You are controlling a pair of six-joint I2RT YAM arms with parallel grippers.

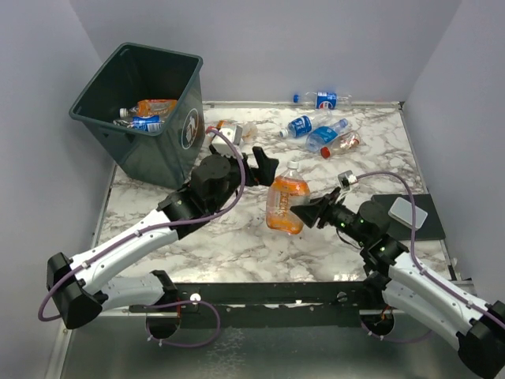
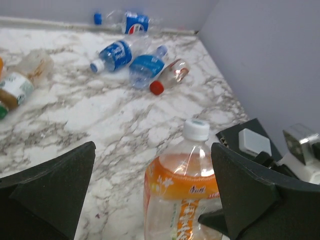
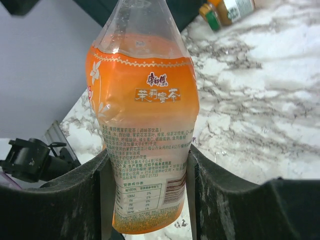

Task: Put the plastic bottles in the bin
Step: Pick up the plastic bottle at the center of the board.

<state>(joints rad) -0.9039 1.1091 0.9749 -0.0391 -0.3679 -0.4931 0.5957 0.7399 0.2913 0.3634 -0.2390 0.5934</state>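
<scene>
Right jaws: partly closed, clamped on the lower body of an upright orange-labelled tea bottle [image 1: 286, 204] at mid-tabletop [image 1: 229, 245]. Left jaws: wide open, just left of that bottle, gripping nothing. Bin [image 1: 162, 150], far left, holds an orange bottle [image 1: 154, 106] and blue-labelled bottles [image 1: 146, 122]. More blue-labelled bottles [image 1: 300, 126] lie far right on the marble-patterned surface. Walls pale grey.
</scene>
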